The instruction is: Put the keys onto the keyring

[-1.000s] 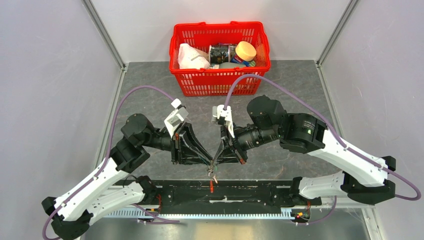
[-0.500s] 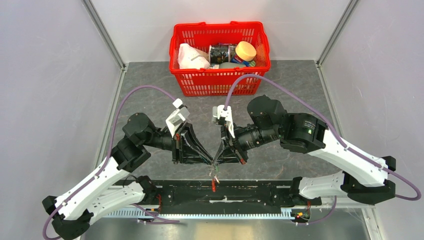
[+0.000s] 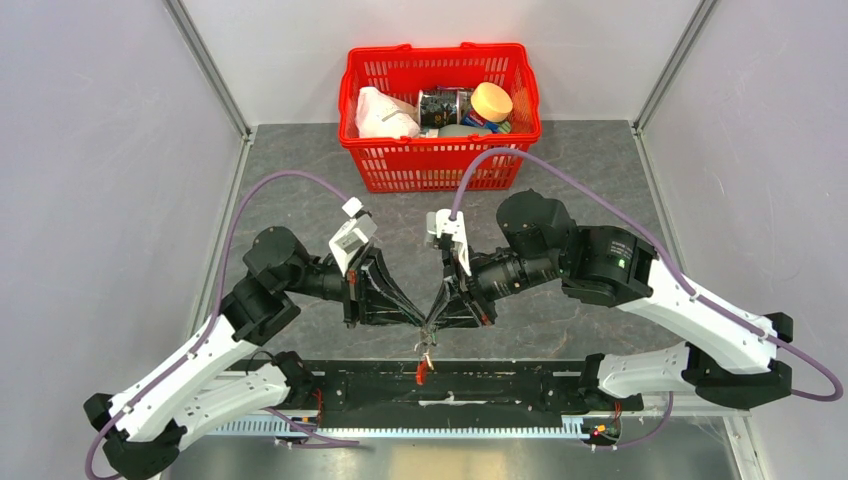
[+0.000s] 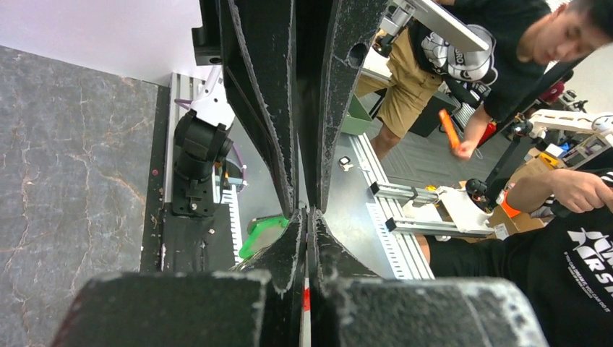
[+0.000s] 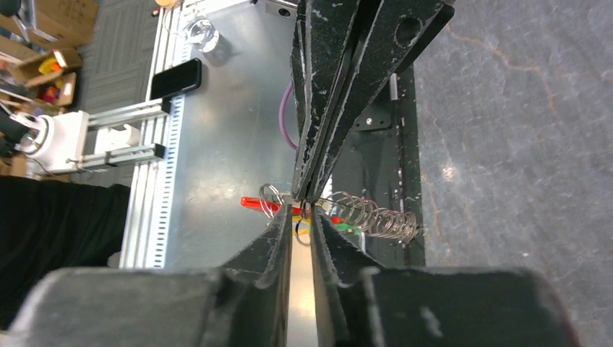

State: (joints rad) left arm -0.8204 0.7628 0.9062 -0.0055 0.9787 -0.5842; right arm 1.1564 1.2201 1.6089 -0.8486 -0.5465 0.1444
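Two grippers meet tip to tip above the near edge of the table (image 3: pixel 600 170), just beyond the black base rail (image 3: pixel 500 390). The left gripper (image 3: pixel 423 324) points right and the right gripper (image 3: pixel 433 322) points left. The keyring (image 5: pixel 256 202) sits right at that meeting point. In the right wrist view its thin wire loops lie at the right gripper's tips, its red part pokes out to one side, and a stretched coil of wire (image 5: pixel 372 218) trails to the other. The right fingers (image 5: pixel 278 238) narrow to a slit on the wire. The left fingers (image 4: pixel 285 249) are pressed together, though what they pinch cannot be told. A key with a bright green head (image 4: pixel 262 234) shows just beside them. From above, small pieces dangle directly below the tips, the red one lowest. Both arms reach inward from their outer bases, elbows bent and raised, with wrists about level and turned towards each other. The red basket (image 3: pixel 440 165) stands well apart at the far side.
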